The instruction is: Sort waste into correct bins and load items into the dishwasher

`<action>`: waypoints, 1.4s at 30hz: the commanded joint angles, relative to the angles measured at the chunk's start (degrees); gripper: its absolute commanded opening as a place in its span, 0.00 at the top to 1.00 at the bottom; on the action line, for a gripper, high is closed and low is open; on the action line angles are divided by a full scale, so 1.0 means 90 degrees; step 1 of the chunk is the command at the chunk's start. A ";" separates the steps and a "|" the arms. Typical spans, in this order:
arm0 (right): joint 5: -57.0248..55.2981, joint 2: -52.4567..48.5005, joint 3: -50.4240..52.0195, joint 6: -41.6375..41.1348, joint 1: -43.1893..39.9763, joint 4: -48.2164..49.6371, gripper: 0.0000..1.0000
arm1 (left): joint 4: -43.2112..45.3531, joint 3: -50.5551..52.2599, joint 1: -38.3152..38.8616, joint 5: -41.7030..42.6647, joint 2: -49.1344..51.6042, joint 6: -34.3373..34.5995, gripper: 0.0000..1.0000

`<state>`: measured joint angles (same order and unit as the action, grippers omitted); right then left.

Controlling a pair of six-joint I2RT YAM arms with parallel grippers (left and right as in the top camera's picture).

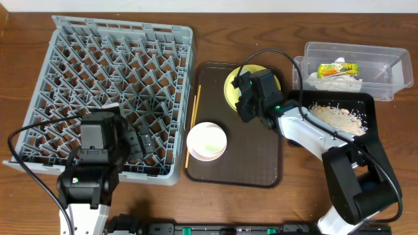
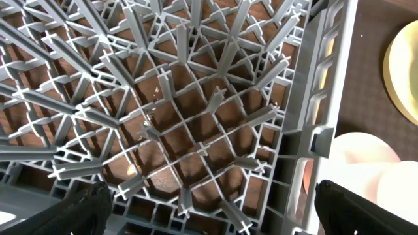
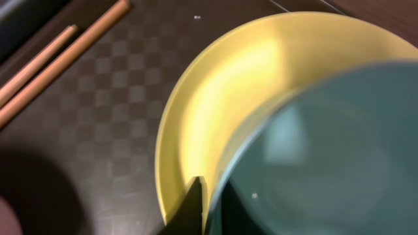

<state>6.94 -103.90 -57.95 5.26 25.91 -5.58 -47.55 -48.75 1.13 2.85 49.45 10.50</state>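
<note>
The grey dish rack (image 1: 111, 65) fills the left; my left gripper (image 1: 140, 140) hangs open and empty over its near right corner (image 2: 215, 215). On the brown tray, the yellow plate (image 1: 234, 88) holds the light blue bowl (image 3: 326, 150). My right gripper (image 1: 251, 104) sits over them, and its fingers (image 3: 209, 189) start to open on the bowl's rim, one outside and one inside. The white bowl (image 1: 207, 140) stands on the tray's near left, with the chopsticks (image 1: 192, 124) along the tray's left edge. The wrapper and paper (image 1: 339, 70) lie in the clear tub (image 1: 392, 55). Rice scraps (image 1: 336, 114) lie in the black tray (image 1: 366, 104). I cannot make out the small white cup.
The dark brown serving tray (image 1: 261, 163) lies between the rack and the two bins. The left arm's cable loops beside the rack's near left corner. The right arm's base stands at the near right. Bare wooden table shows along the far edge.
</note>
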 commanded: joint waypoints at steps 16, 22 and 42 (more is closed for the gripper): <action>0.1690 0.1880 -0.0015 -0.0012 0.0046 -0.0996 0.46 | -0.0005 -0.0131 -0.0034 0.0010 -0.0012 -0.0036 0.01; 0.2404 0.2256 -0.0012 -0.0177 0.0051 -0.1744 0.39 | -0.0002 -0.0131 -0.0034 0.0010 -0.0012 -0.0036 0.01; 0.1773 0.0872 -0.0005 -0.1511 0.0964 -0.2647 0.76 | -0.0002 -0.0131 -0.0034 0.0012 -0.0012 -0.0036 0.01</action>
<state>23.68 -94.72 -58.04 -5.98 33.78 -29.54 -47.55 -48.75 1.13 2.85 49.45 10.50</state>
